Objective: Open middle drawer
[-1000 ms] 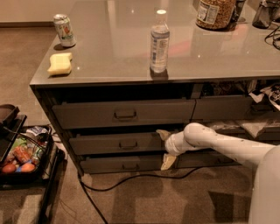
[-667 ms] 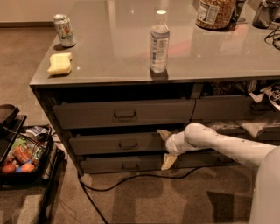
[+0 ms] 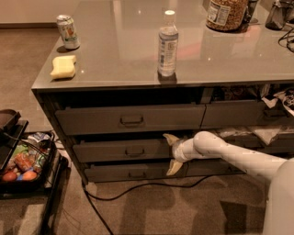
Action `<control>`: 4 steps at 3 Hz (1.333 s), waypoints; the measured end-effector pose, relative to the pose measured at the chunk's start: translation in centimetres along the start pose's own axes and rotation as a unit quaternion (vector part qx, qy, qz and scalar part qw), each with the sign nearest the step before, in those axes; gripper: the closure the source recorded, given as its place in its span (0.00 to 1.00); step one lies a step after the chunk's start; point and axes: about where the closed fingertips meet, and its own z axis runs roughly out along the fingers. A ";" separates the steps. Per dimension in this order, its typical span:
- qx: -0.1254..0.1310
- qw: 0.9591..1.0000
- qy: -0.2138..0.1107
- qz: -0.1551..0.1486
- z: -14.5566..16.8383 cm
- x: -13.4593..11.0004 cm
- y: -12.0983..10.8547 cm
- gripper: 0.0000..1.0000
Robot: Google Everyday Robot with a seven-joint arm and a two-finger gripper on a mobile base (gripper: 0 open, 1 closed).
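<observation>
I see a wide grey counter (image 3: 115, 55) filling the far half of the scene, with three dark drawers stacked under its left side. My white arm (image 3: 229, 153) reaches in from the near right. The middle drawer (image 3: 105, 151) sits between the taller top drawer (image 3: 92, 121) and the shorter bottom drawer (image 3: 110, 173). The gripper (image 3: 167, 154) is at the middle drawer's right end, jaws spread wide, one finger above and one below its front, right of the small loop handle (image 3: 133, 151). A black basket (image 3: 50, 158) of food stands on a black-edged surface at left. On the counter are a jar (image 3: 225, 13), a clear bottle (image 3: 168, 43), a can (image 3: 68, 31) and a yellow sponge (image 3: 63, 66).
</observation>
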 end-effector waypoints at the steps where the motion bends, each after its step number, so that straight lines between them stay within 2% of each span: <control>1: 0.029 0.999 0.000 -0.019 0.4 0.0 -2.5 0.00; 2: 0.039 0.999 0.002 -0.030 0.9 0.1 -4.3 0.00; 3: 0.038 0.999 0.002 -0.029 1.3 0.3 -4.3 0.00; 4: 0.023 1.000 -0.001 -0.015 3.1 1.0 -3.9 0.00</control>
